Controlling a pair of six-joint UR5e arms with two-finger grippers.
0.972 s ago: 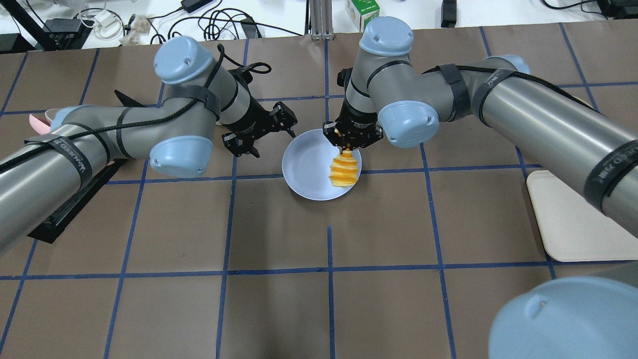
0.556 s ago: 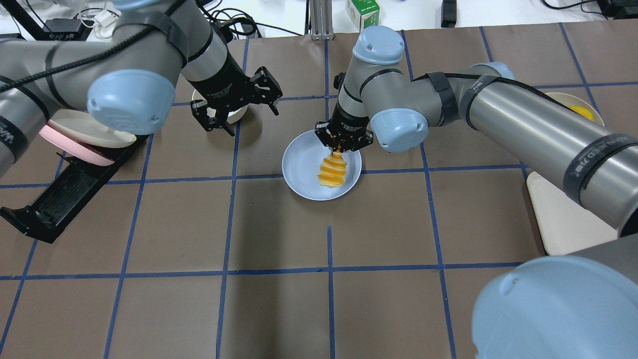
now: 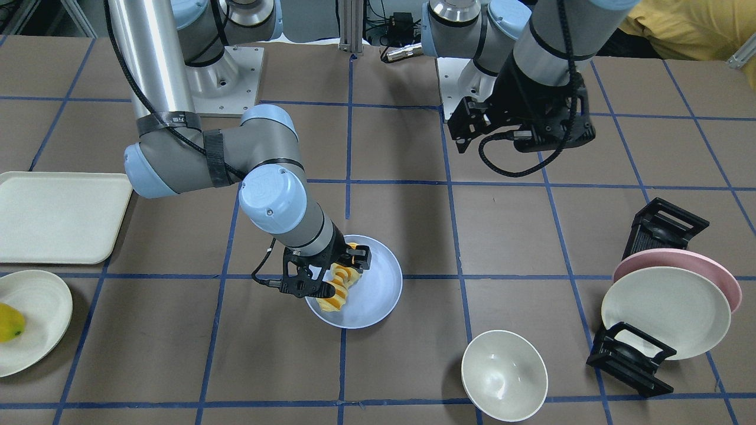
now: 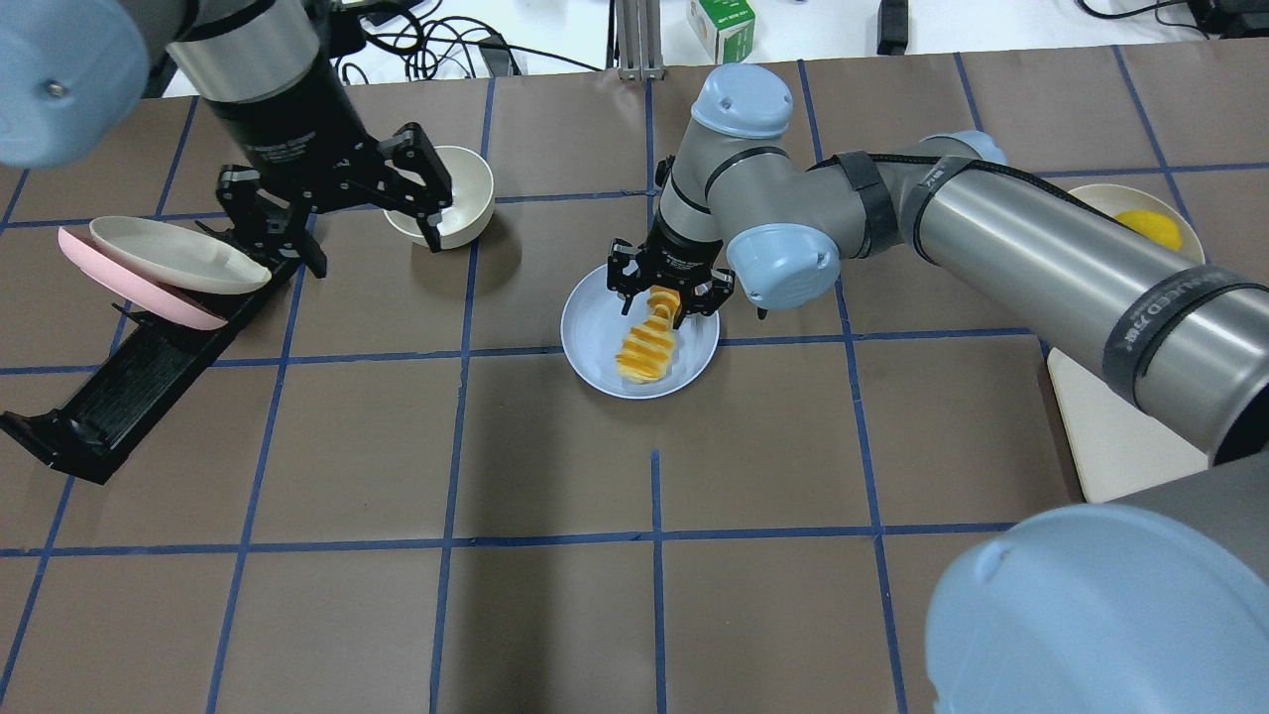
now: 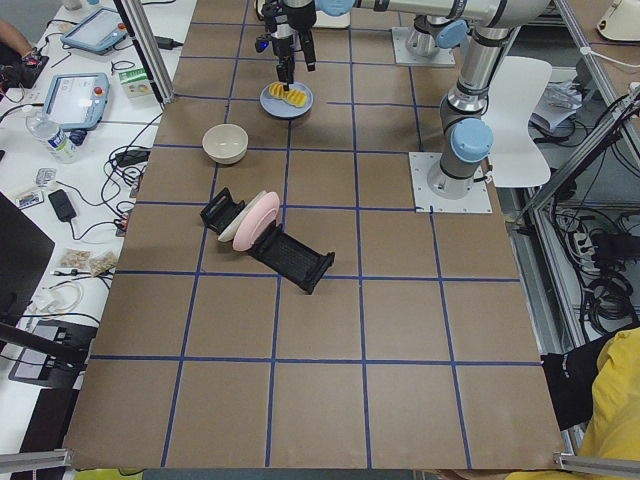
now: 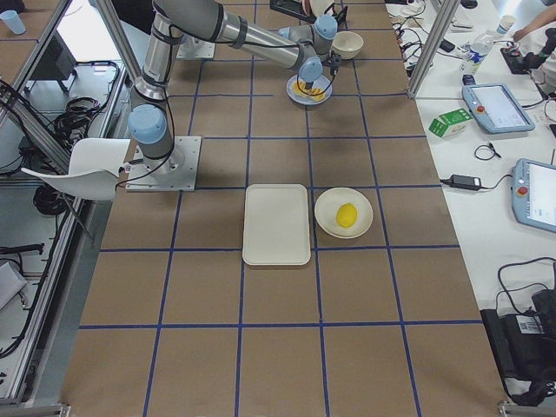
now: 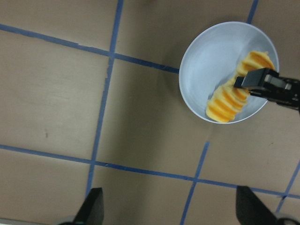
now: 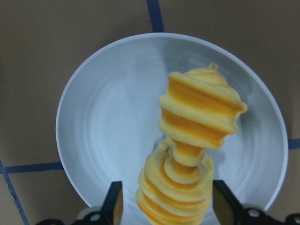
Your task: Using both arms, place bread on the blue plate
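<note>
The elongated, ridged, yellow-and-orange bread loaf (image 4: 644, 347) lies flat inside the round, shallow, pale blue plate (image 4: 593, 327), one end near its rim.

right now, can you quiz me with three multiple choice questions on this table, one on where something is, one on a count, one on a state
1. The bread lies:
A on the blue plate
B on the tray
C in the bowl

2. Plates standing in the black rack:
A one
B two
C four

3. The left hand is:
A shut on the bread
B shut on a bowl
C open, holding nothing

Answers:
1 A: the bread rests inside the blue plate's rim.
2 B: a pink plate and a cream plate lean there.
3 C: its fingers stand wide apart with nothing between them.
</note>
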